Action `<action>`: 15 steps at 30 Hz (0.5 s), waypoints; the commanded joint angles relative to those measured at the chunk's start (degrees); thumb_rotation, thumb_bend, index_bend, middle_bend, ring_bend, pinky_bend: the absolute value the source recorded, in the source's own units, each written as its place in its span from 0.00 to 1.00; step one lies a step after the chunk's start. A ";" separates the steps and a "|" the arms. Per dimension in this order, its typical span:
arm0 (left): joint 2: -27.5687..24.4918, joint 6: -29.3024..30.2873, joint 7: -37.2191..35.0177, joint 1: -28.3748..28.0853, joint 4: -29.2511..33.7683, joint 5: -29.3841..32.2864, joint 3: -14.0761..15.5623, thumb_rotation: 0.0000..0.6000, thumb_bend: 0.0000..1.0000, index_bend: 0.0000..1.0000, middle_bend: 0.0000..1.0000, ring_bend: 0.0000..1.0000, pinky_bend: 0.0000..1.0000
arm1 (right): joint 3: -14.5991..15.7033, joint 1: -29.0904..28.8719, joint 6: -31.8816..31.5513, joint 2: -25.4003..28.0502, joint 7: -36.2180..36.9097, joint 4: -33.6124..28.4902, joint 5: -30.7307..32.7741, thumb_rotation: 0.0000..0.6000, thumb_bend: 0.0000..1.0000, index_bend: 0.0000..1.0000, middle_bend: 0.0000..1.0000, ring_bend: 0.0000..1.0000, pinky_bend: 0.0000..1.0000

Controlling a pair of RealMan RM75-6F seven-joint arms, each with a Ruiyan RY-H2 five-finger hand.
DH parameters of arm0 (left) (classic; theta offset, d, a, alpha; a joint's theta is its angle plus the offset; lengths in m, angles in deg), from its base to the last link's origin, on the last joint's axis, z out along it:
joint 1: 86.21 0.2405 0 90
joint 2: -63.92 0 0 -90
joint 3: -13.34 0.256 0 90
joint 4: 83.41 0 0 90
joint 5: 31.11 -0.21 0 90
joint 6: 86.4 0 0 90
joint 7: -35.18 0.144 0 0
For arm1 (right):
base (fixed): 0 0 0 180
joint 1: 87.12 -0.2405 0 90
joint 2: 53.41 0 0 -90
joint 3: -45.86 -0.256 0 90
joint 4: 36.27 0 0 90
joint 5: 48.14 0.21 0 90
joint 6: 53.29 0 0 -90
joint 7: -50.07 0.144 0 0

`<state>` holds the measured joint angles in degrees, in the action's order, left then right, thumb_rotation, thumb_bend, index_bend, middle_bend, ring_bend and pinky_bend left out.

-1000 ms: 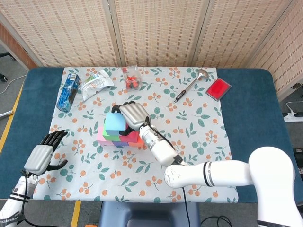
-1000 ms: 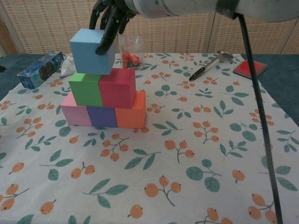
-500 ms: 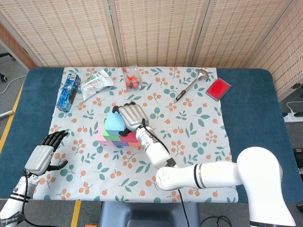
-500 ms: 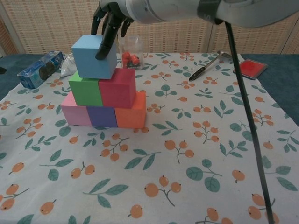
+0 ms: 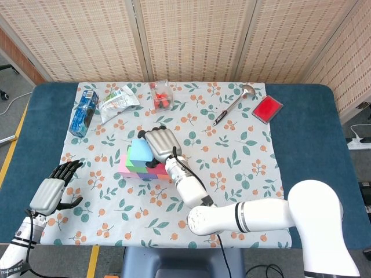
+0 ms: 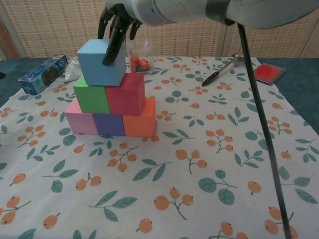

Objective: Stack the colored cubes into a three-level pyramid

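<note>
Far lower left of the head view, your left hand hovers idle over the left edge of the cloth, fingers loosely spread, holding nothing. Moving right to the middle of the floral tablecloth, there's your pyramid: a matte pink foam cube, a purple foam cube and an orange foam cube along the base, then a green foam cube and a crimson foam cube above them. On top sits the light-blue foam cube, and it straddles the seam, riding about evenly over the green one and the crimson. Your right hand comes in from the top, dark thumb on the blue cube's near face, the other fingers at the far side. Let go of that cube, then lift away straight up. These blocks are sharp-edged, soft-faced and light, so a sideways drag will probably topple them.
</note>
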<state>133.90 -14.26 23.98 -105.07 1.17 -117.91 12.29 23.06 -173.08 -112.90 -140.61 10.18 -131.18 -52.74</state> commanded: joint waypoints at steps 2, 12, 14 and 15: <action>0.10 0.04 -0.18 0.04 -0.14 -0.04 0.03 1.00 0.25 0.07 0.03 0.00 0.09 | -0.06 0.12 0.09 -0.12 -0.29 0.07 0.02 1.00 0.20 0.24 0.40 0.19 0.16; 0.14 0.07 -0.61 0.13 -0.44 -0.06 0.06 1.00 0.25 0.07 0.03 0.00 0.09 | -0.31 0.34 -0.11 -0.70 -0.94 0.43 -0.16 1.00 0.20 0.23 0.40 0.18 0.15; 0.14 0.08 -0.65 0.14 -0.48 -0.09 0.07 1.00 0.25 0.07 0.03 0.00 0.09 | -0.40 0.35 -0.21 -0.77 -1.12 0.42 -0.25 1.00 0.20 0.23 0.40 0.18 0.15; 0.14 0.09 -0.69 0.15 -0.48 -0.08 0.07 1.00 0.25 0.07 0.03 0.00 0.09 | -0.45 0.35 -0.27 -0.81 -1.17 0.43 -0.28 1.00 0.20 0.23 0.40 0.18 0.15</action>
<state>134.05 -14.17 23.29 -104.91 0.68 -118.00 12.36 22.63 -172.72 -113.14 -141.40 9.03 -130.75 -53.01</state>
